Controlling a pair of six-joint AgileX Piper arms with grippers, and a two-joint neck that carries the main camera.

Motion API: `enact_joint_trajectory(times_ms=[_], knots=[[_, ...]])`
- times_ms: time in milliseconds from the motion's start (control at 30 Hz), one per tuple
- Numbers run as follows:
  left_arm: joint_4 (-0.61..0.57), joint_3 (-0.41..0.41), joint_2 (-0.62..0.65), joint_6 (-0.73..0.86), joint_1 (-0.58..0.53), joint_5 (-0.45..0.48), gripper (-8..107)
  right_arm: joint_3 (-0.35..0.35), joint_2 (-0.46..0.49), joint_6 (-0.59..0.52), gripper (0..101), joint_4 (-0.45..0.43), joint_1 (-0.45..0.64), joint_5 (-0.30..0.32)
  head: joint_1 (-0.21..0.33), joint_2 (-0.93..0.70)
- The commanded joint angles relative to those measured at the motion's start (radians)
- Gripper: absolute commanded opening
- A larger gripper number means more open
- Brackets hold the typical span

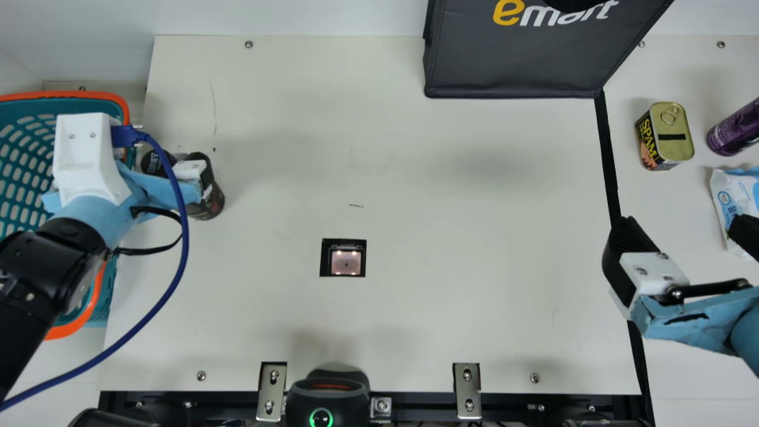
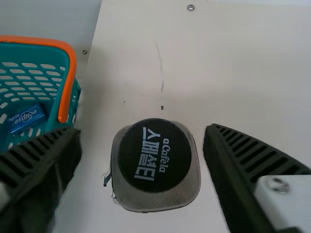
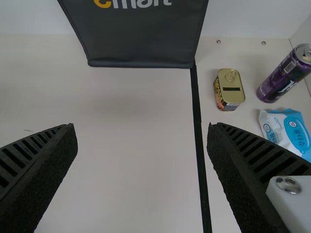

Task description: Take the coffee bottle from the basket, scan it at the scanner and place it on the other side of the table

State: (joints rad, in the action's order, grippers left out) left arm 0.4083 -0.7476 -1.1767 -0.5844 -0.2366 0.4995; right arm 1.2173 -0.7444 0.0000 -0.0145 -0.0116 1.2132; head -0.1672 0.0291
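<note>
Stretching between the two arms, a cream worktop (image 1: pixel 474 207) meets a pale wall (image 1: pixel 284 18) at its far side, with small screws along its edges and a scratch near the far left corner. The scanner (image 1: pixel 345 261), a lit square in a dark frame, is set into the worktop near the middle, and a black device (image 1: pixel 326 397) with a glowing green ring sits at the near edge. A teal basket (image 1: pixel 77 95) with an orange rim is at the left, a blue packet (image 2: pixel 27 118) inside it; a black bag (image 1: pixel 516 65) is at the far edge. Beyond a black strip (image 1: pixel 606 154) at the right are a tin (image 1: pixel 675 133), a purple can (image 1: pixel 735 129) and a white-and-blue pouch (image 1: pixel 732 198). The left tool (image 1: pixel 163 166) is spread, its ribbed fingers on either side of the coffee bottle (image 2: pixel 155 203), gaps showing between them and the bottle in the wrist view. The bottle stands upright on the worktop, just beside the basket. The right tool (image 1: pixel 683 224) is spread wide over the right part of the worktop, holding nothing. White lettering crosses the bottle's black lid (image 2: pixel 155 155), yellow and white lettering marks the bag, and the tin, can and pouch carry print too.
</note>
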Motion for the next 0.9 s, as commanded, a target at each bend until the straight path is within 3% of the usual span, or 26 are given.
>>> enact_joint_trajectory(times_ms=[0,300,867], knots=[[0.010,0.001,0.002,-0.006,-0.002,-0.005,50,0.000,0.000,0.000,95,0.000,0.000,0.000,0.029,-0.002],[0.026,-0.018,0.025,-0.030,-0.026,0.015,-8,0.000,0.000,0.000,95,0.000,0.000,0.000,0.029,-0.002],[-0.050,-0.183,0.088,-0.052,-0.252,0.271,-8,0.000,0.000,0.000,95,0.000,0.000,0.000,0.029,-0.002]])
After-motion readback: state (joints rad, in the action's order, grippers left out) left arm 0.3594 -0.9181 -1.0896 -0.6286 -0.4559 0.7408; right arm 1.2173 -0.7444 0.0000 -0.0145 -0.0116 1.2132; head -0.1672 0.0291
